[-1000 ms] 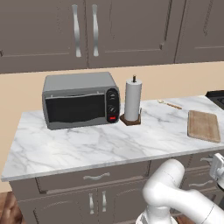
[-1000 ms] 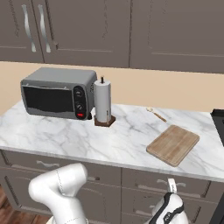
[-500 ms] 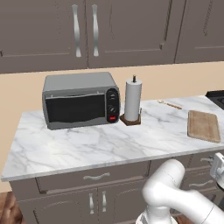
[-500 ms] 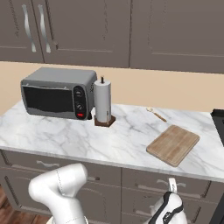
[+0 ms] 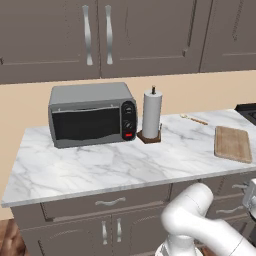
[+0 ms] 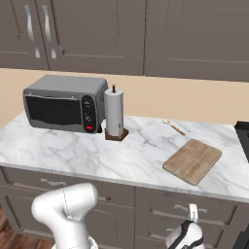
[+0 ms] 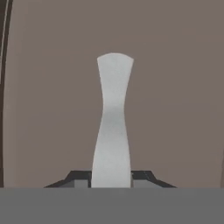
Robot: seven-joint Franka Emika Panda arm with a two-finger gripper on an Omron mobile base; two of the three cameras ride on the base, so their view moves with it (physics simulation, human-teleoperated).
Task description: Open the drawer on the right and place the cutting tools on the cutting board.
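Your gripper has its jaws straddling the drawer pull, grip unconfirmed; a loose hold risks slipping off.

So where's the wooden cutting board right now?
The cutting board lies flat near the right end of the marble counter, right of the paper towel roll, with a thin wooden stick just behind it.

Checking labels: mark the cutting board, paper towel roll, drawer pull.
cutting board point(image 6: 192, 161), right base view, centre of its top face.
paper towel roll point(image 5: 152, 115), left base view, mid-roll.
drawer pull point(image 7: 113, 127), hand view, its narrow middle.
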